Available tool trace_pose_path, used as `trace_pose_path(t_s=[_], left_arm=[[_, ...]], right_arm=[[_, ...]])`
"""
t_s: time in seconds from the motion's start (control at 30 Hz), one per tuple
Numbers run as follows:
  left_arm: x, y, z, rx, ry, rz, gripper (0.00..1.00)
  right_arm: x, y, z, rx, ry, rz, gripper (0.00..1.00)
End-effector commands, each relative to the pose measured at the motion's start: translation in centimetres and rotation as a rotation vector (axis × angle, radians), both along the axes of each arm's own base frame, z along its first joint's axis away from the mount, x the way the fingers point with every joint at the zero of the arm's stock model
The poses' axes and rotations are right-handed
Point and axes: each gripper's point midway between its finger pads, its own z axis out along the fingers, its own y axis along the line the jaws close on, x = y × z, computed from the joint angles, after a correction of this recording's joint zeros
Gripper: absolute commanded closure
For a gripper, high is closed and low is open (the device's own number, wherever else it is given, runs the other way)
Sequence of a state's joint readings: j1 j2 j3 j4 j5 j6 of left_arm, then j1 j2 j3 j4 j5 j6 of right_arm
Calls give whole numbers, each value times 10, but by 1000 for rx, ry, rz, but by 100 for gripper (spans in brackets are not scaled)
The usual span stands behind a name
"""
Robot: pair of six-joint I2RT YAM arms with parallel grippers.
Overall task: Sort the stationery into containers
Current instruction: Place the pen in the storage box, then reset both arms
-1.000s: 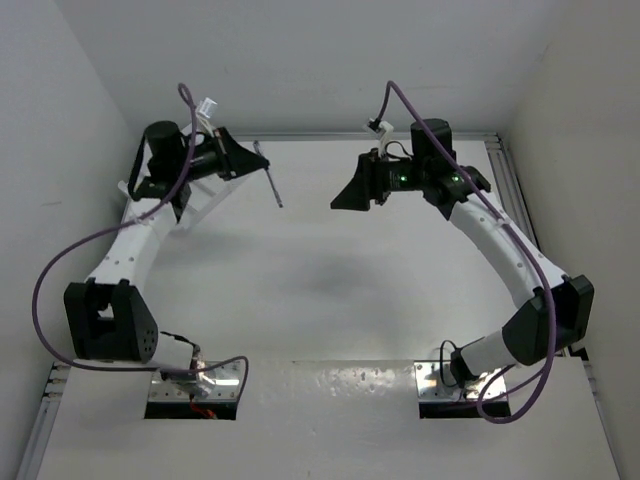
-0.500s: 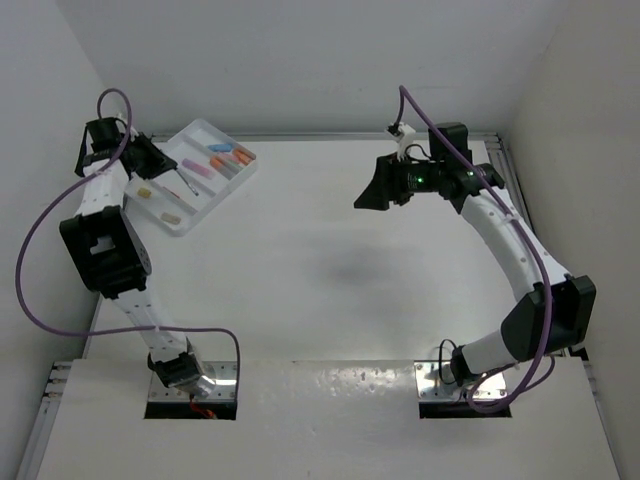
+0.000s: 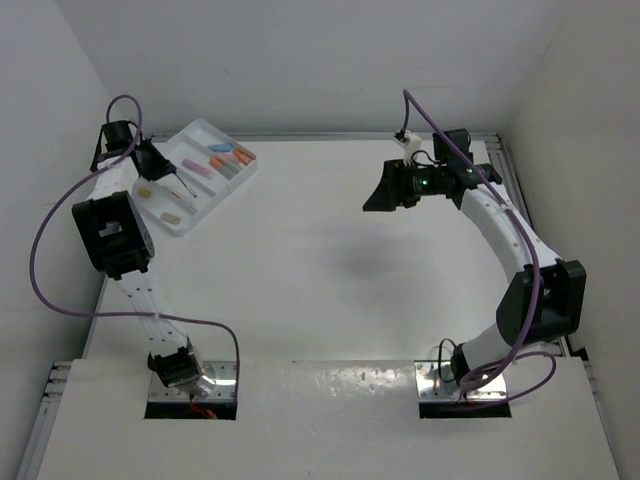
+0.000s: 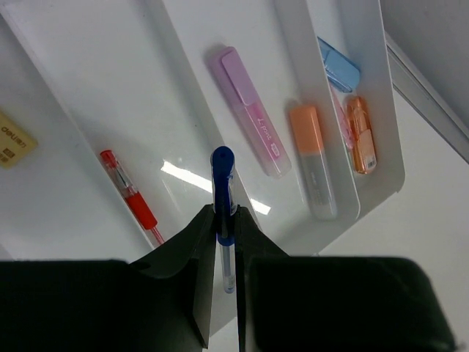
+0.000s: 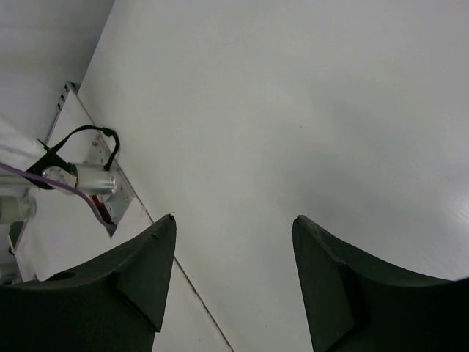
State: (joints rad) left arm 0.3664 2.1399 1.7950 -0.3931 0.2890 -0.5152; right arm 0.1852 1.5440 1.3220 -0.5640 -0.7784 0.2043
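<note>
Left wrist: left pincer [image 4: 223,221] clamps blue pen [image 4: 223,170].

White table [image 3: 320,290], plain white walls [image 3: 300,60] on three sides. Aluminium rail [image 3: 510,175] along the table's right edge. Two shiny metal plates [image 3: 228,372] at the near edge.

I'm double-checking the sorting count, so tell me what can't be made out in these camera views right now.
Beige eraser: left wrist view, cut off by the left edge.
Tray: top view, the left arm covers part of it; its items are too small to count.
Tray's near end: left wrist view, hidden by the gripper body.
</note>
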Motion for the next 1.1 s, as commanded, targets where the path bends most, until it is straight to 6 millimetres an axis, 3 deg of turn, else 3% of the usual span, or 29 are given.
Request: trace_pose_path(t_s=[0.0, 0.2, 0.33, 0.4, 0.43, 0.57, 0.6, 0.67, 0.7, 0.73, 0.8, 0.87, 0.9, 1.03, 1.07], left_arm=[[19, 2, 9, 7, -64, 18, 100], [20, -1, -11, -11, -30, 22, 87], [21, 2, -8, 3, -36, 25, 77], [22, 0, 0, 19, -48, 10, 54], [22, 1, 11, 50, -69, -11, 39], [16, -4, 53, 135, -121, -60, 30], [10, -6, 79, 162, -164, -71, 29], [-1, -12, 100, 194, -192, -89, 26], [-12, -17, 134, 250, -250, -117, 16], [-18, -29, 149, 280, -275, -154, 2], [-41, -46, 181, 382, -312, -228, 0], [-56, -73, 198, 454, -337, -301, 0], [-74, -83, 208, 512, -354, -349, 0], [-119, -130, 210, 559, -395, -466, 0], [-134, -137, 220, 567, -429, -472, 0]], right_arm=[[1, 0, 2, 19, -18, 25, 37], [3, -2, 1, 13, -4, 20, 37], [3, -4, -2, 3, 2, 18, 37], [4, -7, -1, -5, -6, 15, 37], [5, -8, -2, -15, -4, 8, 36], [10, -21, 4, -29, -11, -28, 36], [11, -24, 5, -32, -17, -38, 36], [13, -39, 13, -41, -44, -85, 36], [13, -44, 15, -47, -50, -101, 35], [14, -50, 18, -55, -65, -119, 35], [13, -70, 21, -86, -78, -183, 34], [14, -93, 22, -125, -95, -247, 33], [12, -104, 16, -170, -79, -283, 31], [-1, -136, -6, -277, -23, -364, 26], [-4, -142, -8, -291, -15, -383, 26]])
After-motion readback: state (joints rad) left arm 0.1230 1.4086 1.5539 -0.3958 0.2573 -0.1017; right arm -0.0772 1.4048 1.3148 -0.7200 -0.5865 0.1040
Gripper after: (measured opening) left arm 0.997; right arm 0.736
